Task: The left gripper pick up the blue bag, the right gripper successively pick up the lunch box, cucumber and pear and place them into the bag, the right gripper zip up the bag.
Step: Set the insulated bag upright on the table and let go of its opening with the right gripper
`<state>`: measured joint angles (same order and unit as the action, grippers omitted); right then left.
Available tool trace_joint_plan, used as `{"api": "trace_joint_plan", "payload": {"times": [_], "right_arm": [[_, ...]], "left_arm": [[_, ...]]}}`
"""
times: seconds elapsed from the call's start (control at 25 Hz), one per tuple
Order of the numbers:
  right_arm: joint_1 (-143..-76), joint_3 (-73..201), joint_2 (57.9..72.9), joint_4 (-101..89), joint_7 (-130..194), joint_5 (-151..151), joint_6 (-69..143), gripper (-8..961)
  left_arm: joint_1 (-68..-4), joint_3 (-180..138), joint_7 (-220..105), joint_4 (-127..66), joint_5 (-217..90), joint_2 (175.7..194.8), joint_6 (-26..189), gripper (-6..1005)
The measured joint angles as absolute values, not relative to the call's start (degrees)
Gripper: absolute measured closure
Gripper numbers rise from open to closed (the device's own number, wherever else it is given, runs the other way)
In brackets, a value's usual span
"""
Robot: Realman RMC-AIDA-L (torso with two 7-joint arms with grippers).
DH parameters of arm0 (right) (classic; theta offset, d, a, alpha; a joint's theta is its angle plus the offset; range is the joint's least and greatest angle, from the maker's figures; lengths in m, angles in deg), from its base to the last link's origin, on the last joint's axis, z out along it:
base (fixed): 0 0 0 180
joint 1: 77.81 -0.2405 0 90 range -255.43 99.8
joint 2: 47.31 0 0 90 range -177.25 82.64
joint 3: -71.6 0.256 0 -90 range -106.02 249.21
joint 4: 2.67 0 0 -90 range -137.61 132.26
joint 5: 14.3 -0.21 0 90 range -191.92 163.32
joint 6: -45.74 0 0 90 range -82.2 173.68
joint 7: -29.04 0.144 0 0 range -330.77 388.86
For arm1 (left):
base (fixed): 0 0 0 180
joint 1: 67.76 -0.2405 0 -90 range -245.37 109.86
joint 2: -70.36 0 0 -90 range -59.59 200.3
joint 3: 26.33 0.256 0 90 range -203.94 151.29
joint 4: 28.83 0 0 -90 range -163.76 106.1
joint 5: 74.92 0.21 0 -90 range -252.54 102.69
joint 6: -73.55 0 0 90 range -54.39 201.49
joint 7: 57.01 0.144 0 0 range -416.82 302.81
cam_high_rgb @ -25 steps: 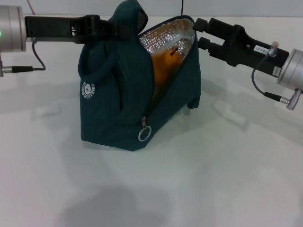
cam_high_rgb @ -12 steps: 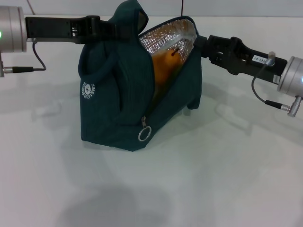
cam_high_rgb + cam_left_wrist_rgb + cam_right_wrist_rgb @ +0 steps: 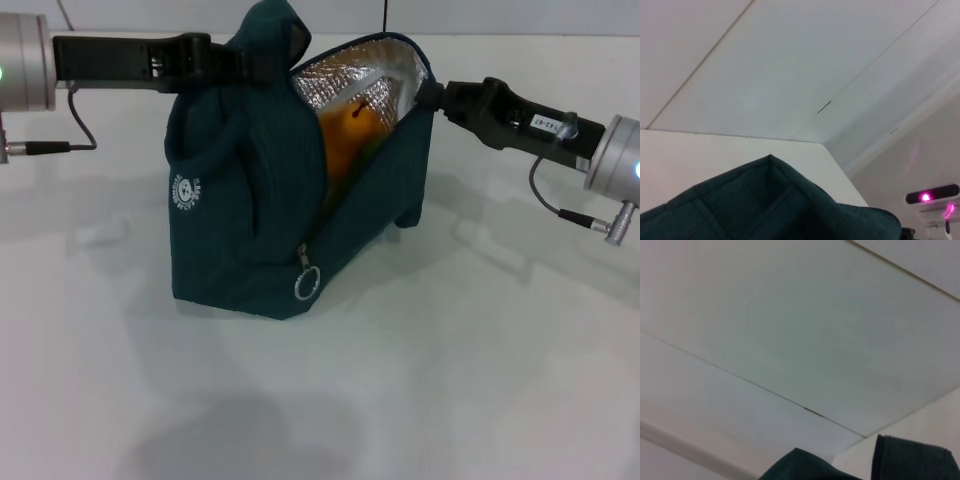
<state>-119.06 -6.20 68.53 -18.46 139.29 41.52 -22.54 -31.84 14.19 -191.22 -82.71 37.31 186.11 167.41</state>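
The left arm is stretched nearly level across the scene from the left edge of the head view, its silver wrist at that edge. The left gripper is closed on the upper rim at the raised top of the blue bag. From that grip, the bag hangs down and stands with its base on the white table.

The right arm is brought in from the right side, sloping slightly upward toward the bag, its silver wrist lower and farther out than its fingers. The right gripper is pressed against the upper rim of the bag's far side, just at the edge of the foil-lined mouth. Its fingers are pinched on the rim.

The bag's mouth is held open between the two grippers, and the opening faces up and toward the right gripper. The zipper line runs down from the mouth toward the front corner, where the metal ring pull hangs low, well below both grippers.

Inside the opening, between the grippers and slightly below them, the pear is seen, stem upward. A sliver of green, seemingly the cucumber, is seen just beside it.

In both wrist views folds of teal fabric and the white wall panels are shown.
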Motion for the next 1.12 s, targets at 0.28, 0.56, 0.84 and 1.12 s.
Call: {"api": "trace_joint_plan", "payload": {"times": [0.28,0.56,0.84,1.12], "right_arm": [[-115.4,-5.8,68.30,-25.0,132.2,41.2,-26.2,929],[-107.6,-5.2,67.80,-37.4,128.8,41.5,-36.2,922],[-104.4,-5.4,67.41,-35.8,127.4,41.7,-41.5,890],[-104.0,-5.2,67.38,-33.1,124.6,41.8,-43.1,859]], "left_arm": [[-32.0,14.2,-191.6,-82.7,37.1,186.21,167.8,905],[-32.1,14.2,-192.7,-81.2,34.4,186.94,170.2,904],[-31.4,14.5,-190.4,-73.4,35.4,188.51,168.3,902],[-31.9,15.0,-189.1,-70.1,36.4,188.76,166.6,901]]}}
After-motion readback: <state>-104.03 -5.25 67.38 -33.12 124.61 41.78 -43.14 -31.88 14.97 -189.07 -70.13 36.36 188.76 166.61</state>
